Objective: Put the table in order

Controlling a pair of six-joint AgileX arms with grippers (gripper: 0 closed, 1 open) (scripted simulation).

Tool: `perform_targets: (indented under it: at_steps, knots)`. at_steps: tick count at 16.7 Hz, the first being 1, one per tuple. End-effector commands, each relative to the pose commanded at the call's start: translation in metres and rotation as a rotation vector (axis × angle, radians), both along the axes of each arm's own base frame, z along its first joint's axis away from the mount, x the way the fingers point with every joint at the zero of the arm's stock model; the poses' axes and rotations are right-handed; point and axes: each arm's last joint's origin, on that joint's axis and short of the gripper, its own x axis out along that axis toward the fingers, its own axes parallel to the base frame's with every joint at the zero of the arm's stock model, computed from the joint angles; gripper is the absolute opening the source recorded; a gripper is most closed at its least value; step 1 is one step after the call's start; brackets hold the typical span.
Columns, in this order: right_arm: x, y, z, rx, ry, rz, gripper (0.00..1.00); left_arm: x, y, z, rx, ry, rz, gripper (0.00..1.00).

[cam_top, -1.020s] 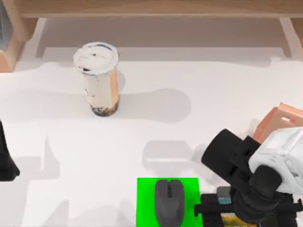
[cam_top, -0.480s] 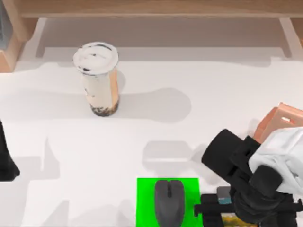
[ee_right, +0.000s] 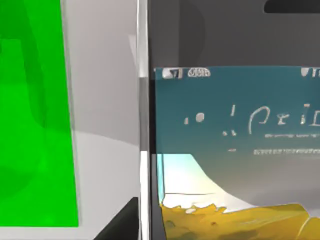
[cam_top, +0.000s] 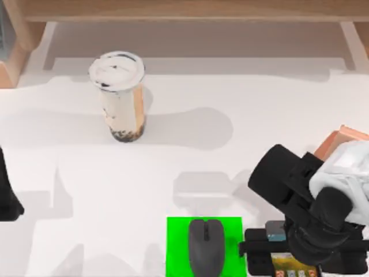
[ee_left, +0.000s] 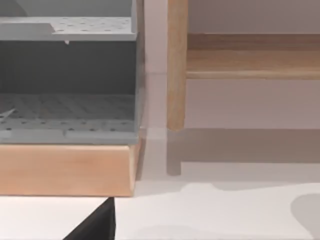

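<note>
Tabletop (cam_top: 190, 133): white, flat, wooden frame along far edge.
Phone: your right hand (cam_top: 271, 254) sits directly over flat lit-screen smartphone (ee_right: 235, 150) beside bright green mat (cam_top: 179, 248); grip state unclear.
Left arm: parked at left edge.

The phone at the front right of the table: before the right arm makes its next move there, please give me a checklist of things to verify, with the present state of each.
1. Right gripper is over the phone: ok, top view.
2. Firm grasp on the phone: cannot tell; the arm hides the contact.
3. Phone is apart from the green mat: ok; the right wrist view shows a white gap.
4. Mouse sits on the mat: ok.
5. Cup is upright, far from the working arm: ok.
6. Left gripper is parked at the table's left edge: ok.
</note>
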Motion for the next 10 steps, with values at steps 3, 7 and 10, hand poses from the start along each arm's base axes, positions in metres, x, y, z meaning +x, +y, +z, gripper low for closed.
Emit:
perform_targets:
  at_steps: [3,7,10]
  knots:
    - [0.0,0.0,0.002,0.001,0.0,0.0,0.0,0.0,0.0,0.0,0.0,0.0,0.0,1.0]
    - [-0.002,0.008,0.006,0.001,-0.042,0.007,0.0,0.0,0.0,0.0,0.0,0.0,0.0,1.0]
    - [-0.011,0.025,0.018,-0.007,-0.181,0.011,0.0,0.0,0.0,0.0,0.0,0.0,0.0,1.0]
